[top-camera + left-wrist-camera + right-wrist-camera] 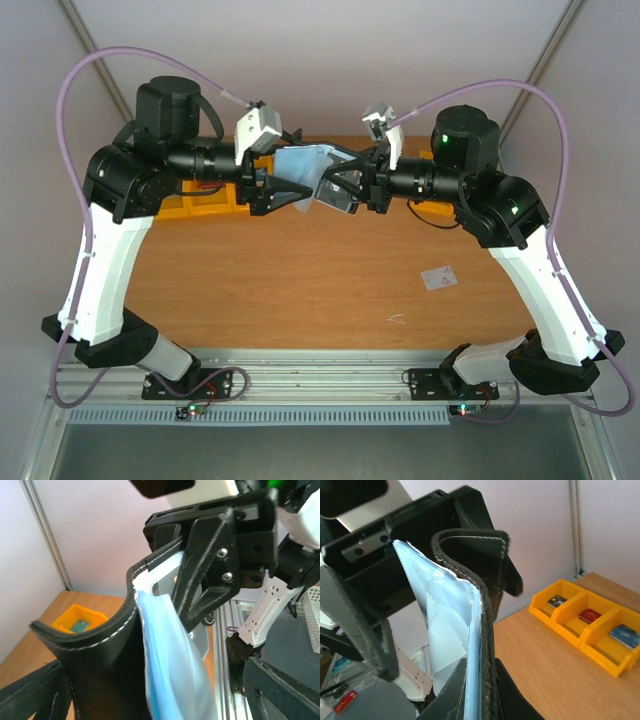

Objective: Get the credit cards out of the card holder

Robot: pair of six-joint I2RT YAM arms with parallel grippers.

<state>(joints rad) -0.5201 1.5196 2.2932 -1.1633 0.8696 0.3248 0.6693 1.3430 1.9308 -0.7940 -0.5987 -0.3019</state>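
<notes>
- The holder [95,655] fills both wrist views: black stitched outside, blue lining [170,670]. It is held up in the air between your two arms, well above the desk [300,290].
- Your right end effector [338,190] is clenched on the holder's edge. Your left end effector [290,188] stands released, its fingers [30,692] spread to either side of the holder without pinching it.
- One whitish card [440,277] lies on the desk to the right, so I judge you are on the second card.
- Next, you need the right to hold steady while the left finds a card edge inside the lining and pinches only that.
- The red card is plain to see in the middle compartment of the yellow bin, not in a pocket.
- A pale sheet [167,582] shows under the right end effector; card or pocket window, unclear.
</notes>
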